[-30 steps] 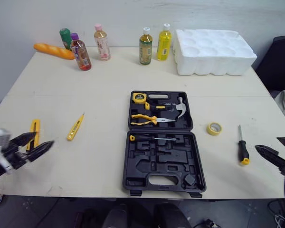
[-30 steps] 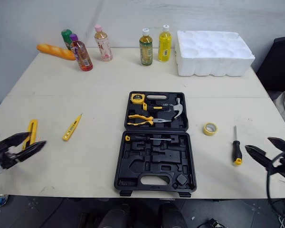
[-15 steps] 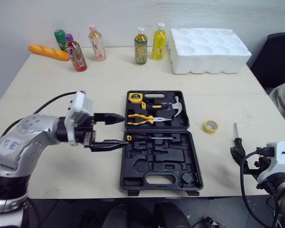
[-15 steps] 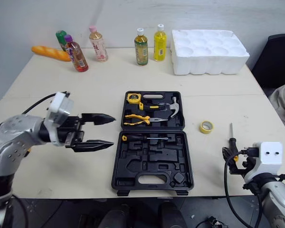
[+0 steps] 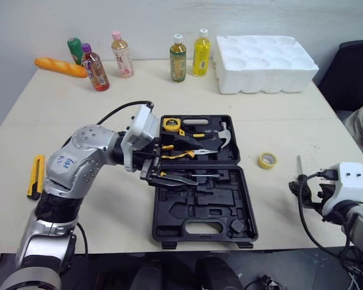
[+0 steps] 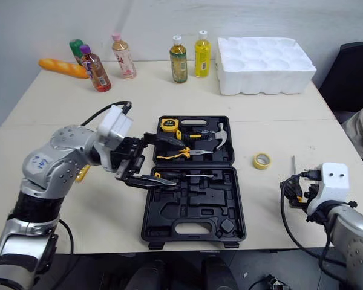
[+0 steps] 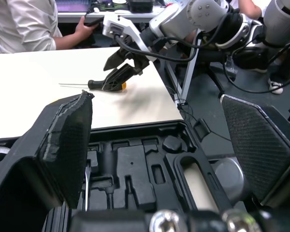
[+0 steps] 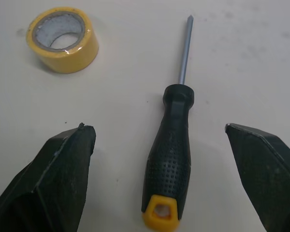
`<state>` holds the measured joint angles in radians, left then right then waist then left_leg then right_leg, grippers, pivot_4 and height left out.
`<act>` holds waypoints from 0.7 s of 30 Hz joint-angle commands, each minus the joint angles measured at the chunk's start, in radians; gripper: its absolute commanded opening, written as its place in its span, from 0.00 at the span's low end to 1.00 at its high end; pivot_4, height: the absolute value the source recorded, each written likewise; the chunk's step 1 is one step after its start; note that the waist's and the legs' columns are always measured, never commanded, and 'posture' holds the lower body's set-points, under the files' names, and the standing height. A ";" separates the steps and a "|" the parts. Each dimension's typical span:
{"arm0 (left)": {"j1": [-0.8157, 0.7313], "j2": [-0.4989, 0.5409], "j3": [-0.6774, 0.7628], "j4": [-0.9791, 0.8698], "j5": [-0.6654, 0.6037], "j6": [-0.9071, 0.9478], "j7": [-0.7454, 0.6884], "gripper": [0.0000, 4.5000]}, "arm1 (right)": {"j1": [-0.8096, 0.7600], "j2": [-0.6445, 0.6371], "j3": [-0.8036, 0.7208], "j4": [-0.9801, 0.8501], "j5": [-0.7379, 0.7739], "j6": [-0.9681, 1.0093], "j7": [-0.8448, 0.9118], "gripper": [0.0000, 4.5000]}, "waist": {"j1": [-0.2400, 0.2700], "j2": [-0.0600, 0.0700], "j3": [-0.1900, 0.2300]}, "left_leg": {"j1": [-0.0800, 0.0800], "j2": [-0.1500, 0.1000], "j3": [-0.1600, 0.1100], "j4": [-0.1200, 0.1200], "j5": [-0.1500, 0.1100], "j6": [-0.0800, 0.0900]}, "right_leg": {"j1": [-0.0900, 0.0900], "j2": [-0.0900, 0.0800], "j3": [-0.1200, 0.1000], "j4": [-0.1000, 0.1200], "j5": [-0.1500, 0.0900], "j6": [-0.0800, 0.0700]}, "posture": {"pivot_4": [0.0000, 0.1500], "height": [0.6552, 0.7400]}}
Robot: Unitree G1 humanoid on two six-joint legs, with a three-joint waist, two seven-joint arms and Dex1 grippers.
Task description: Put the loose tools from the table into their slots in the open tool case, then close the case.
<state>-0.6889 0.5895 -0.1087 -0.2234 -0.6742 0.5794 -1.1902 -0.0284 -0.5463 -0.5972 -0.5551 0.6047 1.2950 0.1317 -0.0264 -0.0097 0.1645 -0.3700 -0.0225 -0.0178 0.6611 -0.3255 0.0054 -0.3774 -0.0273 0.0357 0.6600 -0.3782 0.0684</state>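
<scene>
Eye view: the left gripper, arm bent inward, hangs over the open tool case, jaws wide and empty. Left wrist view: vacant slots lie below it. Right wrist view: the right gripper, low near the tabletop's right edge, stands wide astride the screwdriver, beside a yellow tape roll; the screwdriver is judged light and stiff, and best taken across its dimpled handle.
</scene>
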 commanded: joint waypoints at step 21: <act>0.068 0.064 0.026 -0.029 0.032 -0.022 -0.034 1.00 | 0.026 -0.132 0.025 -0.097 0.004 -0.149 0.188 0.22 | -0.008 0.002 0.001 | 0.000 0.000 0.001 0.001 0.000 0.000 | 0.000 0.000 0.001 0.000 0.000 0.001 | 1.00 1.00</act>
<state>-0.6502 0.6240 -0.1007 -0.2265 -0.6560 0.5747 -1.1987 0.0250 -0.6364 -0.5548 -0.5905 0.5407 1.1568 0.2347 -0.0346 -0.0074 0.1659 -0.3692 -0.0226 -0.0170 0.6621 -0.3257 0.0057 -0.3770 -0.0266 0.0378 0.6596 -0.3780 0.0690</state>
